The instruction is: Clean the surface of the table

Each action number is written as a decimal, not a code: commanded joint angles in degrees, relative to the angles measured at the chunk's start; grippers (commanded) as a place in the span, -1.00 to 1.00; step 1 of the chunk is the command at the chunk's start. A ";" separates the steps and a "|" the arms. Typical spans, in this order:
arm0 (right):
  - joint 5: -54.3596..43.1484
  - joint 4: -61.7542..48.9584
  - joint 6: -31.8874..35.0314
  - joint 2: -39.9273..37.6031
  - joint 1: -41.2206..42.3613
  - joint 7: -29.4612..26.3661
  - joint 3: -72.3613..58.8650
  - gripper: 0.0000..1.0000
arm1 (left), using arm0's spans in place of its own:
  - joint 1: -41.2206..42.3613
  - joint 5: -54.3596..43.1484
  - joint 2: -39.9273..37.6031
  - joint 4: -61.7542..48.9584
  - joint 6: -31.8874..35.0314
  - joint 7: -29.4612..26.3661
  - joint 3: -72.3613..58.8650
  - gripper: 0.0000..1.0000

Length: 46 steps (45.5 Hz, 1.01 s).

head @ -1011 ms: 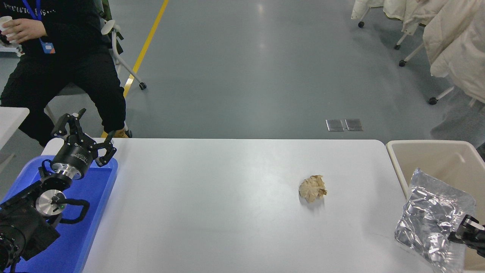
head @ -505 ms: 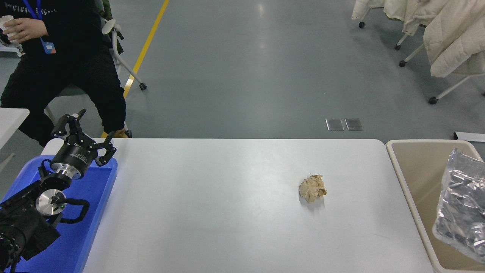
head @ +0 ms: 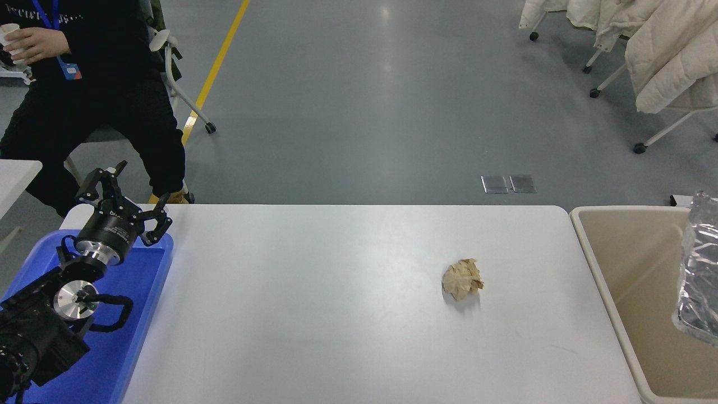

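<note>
The white table surface (head: 336, 325) fills the lower middle of the head view. A crumpled brown paper ball (head: 462, 279) lies on it, right of centre. A crinkled silver foil bag (head: 698, 269) hangs at the picture's right edge, over the beige bin (head: 622, 264); what holds it is cut off by the edge. My right gripper is out of view. My left gripper (head: 126, 193) is parked at the lower left above the blue tray (head: 143, 280), its fingers spread open and holding nothing.
A person in black sits at the far left on a chair (head: 179, 84), holding a cup. Chairs draped with white coats (head: 667, 50) stand at the far right. A second white tabletop (head: 14, 174) juts in at the left edge.
The silver foil bag has moved right and upward, from above the bin's left edge to the picture's right edge. The right gripper has left the view. The left arm has not moved.
</note>
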 commanded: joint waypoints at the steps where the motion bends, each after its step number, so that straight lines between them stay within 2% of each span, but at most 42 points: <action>1: 0.49 -15.36 -4.84 14.33 -1.29 -0.68 -1.32 -1.00 | -0.04 0.08 -0.01 0.00 0.00 0.03 0.00 1.00; 12: 0.58 -32.85 -7.91 27.96 -6.47 -0.59 -0.97 -1.00 | -0.04 0.08 -0.01 0.00 0.00 0.03 0.00 1.00; 19: 0.66 -43.57 -12.30 36.74 -9.99 -0.50 -0.62 -1.00 | -0.04 -0.01 -0.01 0.00 0.00 0.03 0.00 1.00; 28: 3.65 -54.56 -18.11 45.89 -14.82 -0.50 -0.53 -1.00 | -0.04 -0.01 -0.01 0.00 0.00 -0.06 0.00 1.00; 41: 4.36 -69.50 -21.45 57.66 -19.66 -0.50 -0.53 -1.00 | -0.04 -0.01 -0.01 0.00 0.00 0.03 0.00 1.00; 46: 5.76 -73.81 -24.70 62.41 -21.15 -0.50 -0.53 -1.00 | -0.04 -0.01 -0.01 0.00 0.00 -0.06 0.00 1.00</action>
